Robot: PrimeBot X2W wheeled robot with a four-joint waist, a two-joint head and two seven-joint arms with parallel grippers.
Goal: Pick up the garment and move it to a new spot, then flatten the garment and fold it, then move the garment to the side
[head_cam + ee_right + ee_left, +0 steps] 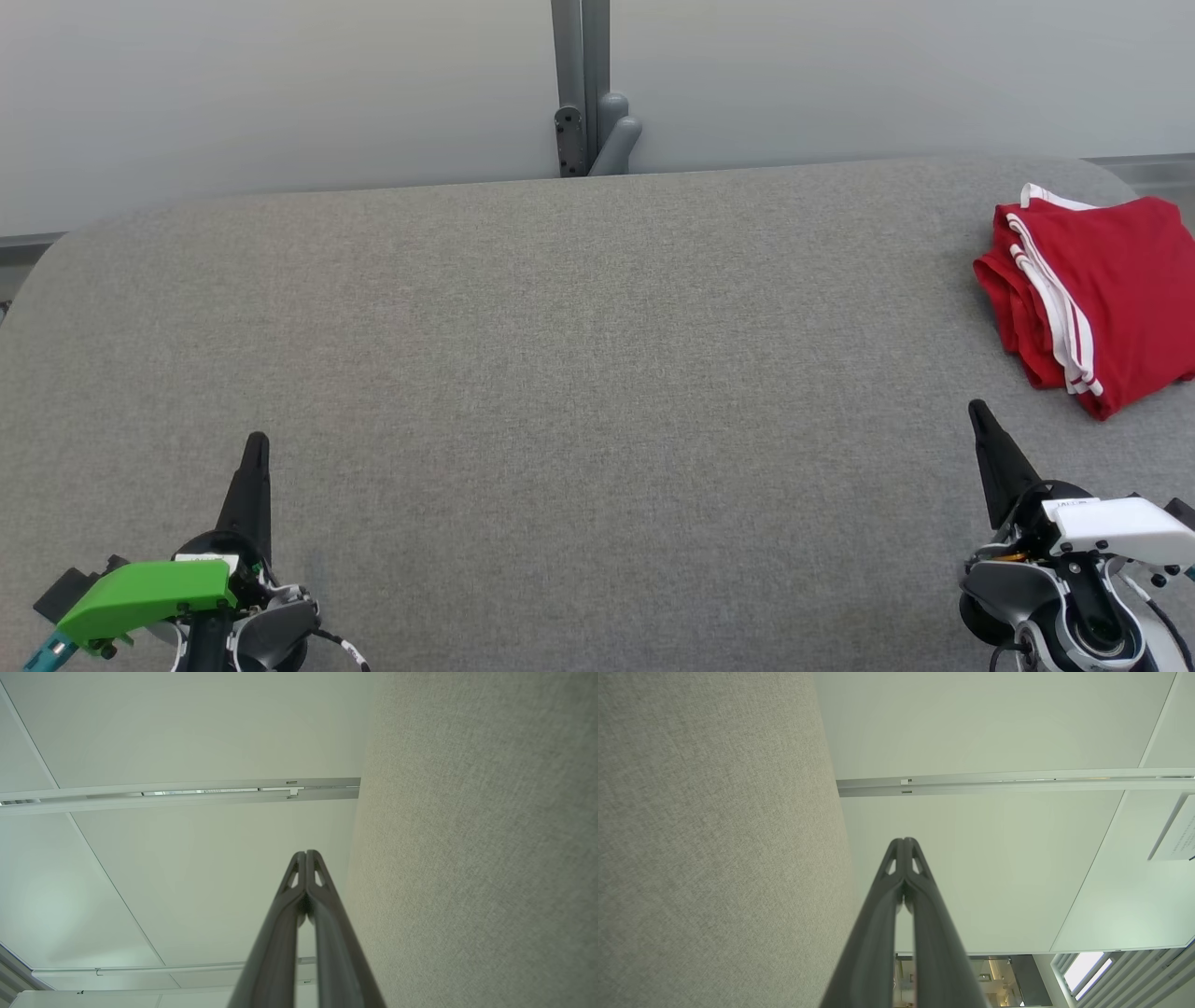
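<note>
The garment [1097, 294], red with white stripes and folded into a thick pad, lies on the grey table [597, 373] far off to the right of the left gripper [255, 443], whose two dark fingers are pressed together, holding nothing, over the table's cloth. Further right, the right gripper [977, 409] is likewise pinched together and empty. The garment sits near it, just ahead of its tips and to its right, apart from them.

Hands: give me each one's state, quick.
Left hand: closed, holding nothing.
Right hand: closed, holding nothing.
</note>
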